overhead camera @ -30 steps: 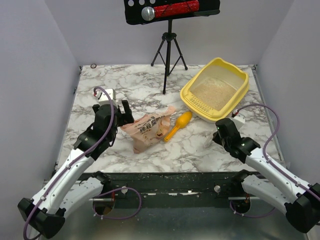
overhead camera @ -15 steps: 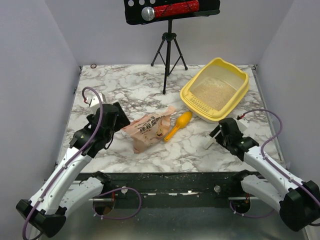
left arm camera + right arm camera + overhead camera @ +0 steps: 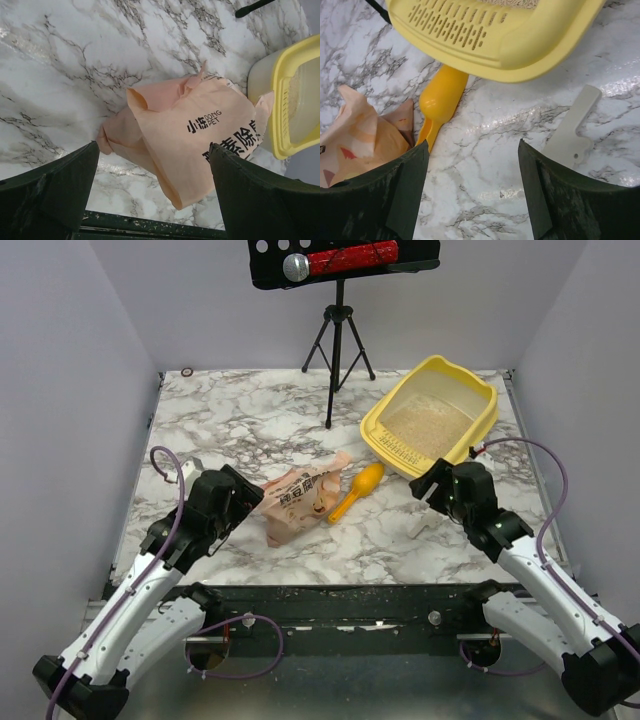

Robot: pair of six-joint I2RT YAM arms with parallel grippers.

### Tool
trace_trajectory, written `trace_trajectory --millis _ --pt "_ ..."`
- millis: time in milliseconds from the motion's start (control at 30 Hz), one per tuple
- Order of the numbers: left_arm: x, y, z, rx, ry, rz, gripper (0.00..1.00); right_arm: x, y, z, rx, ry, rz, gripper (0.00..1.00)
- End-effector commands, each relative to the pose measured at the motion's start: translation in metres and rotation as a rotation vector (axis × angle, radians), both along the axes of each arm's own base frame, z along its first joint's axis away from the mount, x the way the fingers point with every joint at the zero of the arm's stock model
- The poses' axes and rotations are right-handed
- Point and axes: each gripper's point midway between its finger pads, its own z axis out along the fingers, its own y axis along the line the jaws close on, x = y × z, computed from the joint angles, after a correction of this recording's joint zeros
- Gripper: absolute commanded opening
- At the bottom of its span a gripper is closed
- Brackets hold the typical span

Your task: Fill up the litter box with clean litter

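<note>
right gripper (image 3: pixel 430 487), newly spread, has advanced nearest the large yellow rectangular plastic litter box (image 3: pixel 398 452) just ahead; left gripper (image 3: pixel 252 498) likewise spread.

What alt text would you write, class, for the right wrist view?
The slotted rim of a yellow litter box fills the top. On the marble table below lie a yellow scoop, a tan paper bag at left and a white plastic strip at right, beyond two spread fingers.
</note>
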Motion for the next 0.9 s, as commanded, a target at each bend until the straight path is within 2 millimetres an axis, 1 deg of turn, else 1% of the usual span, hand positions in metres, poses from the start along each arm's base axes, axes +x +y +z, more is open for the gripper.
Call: trace_trajectory --millis 0,67,167,400,433,500,567,633,667,700,733,767,800,867 --pt "0.003 -0.016 -0.01 -0.134 0.017 0.025 0.99 0.001 0.017 0.015 0.037 -0.051 0.107 0.79" --pt "0.007 -0.019 -0.011 -0.153 0.002 0.03 0.99 0.0 0.02 0.014 0.047 -0.052 0.121 0.79" --pt "0.014 -0.018 -0.015 -0.151 -0.007 0.052 0.99 -0.003 0.022 0.012 0.047 -0.051 0.139 0.78" --pt "0.042 -0.02 -0.017 -0.115 -0.08 0.069 0.99 -0.006 0.027 0.011 0.063 -0.065 0.176 0.76" --pt "0.046 -0.022 -0.017 -0.116 -0.101 0.066 0.98 -0.006 0.027 0.011 0.063 -0.066 0.178 0.76" --pt "0.053 -0.024 -0.017 -0.12 -0.141 0.059 0.92 -0.008 0.027 0.01 0.063 -0.068 0.182 0.76" --pt "0.058 -0.026 -0.019 -0.12 -0.175 0.052 0.83 -0.009 0.027 0.01 0.061 -0.076 0.186 0.75" --pt "0.067 -0.029 -0.009 -0.124 -0.246 0.032 0.67 -0.008 0.028 0.014 0.058 -0.097 0.202 0.73" --pt "0.069 -0.03 -0.007 -0.122 -0.265 0.023 0.55 -0.008 0.03 0.016 0.057 -0.108 0.216 0.72" --pt "0.072 -0.033 -0.002 -0.12 -0.297 0.008 0.39 -0.007 0.032 0.02 0.056 -0.122 0.234 0.72" --pt "0.075 -0.034 0.005 -0.114 -0.334 -0.012 0.27 -0.006 0.035 0.025 0.053 -0.137 0.257 0.72" --pt "0.077 -0.036 0.012 -0.104 -0.37 -0.031 0.0 -0.004 0.036 0.029 0.042 -0.156 0.271 0.72" --pt "0.079 -0.036 0.017 -0.092 -0.401 -0.043 0.0 -0.005 0.042 0.035 0.047 -0.174 0.314 0.71" --pt "0.083 -0.04 0.034 -0.077 -0.492 -0.08 0.0 -0.001 0.046 0.044 0.015 -0.231 0.357 0.71"
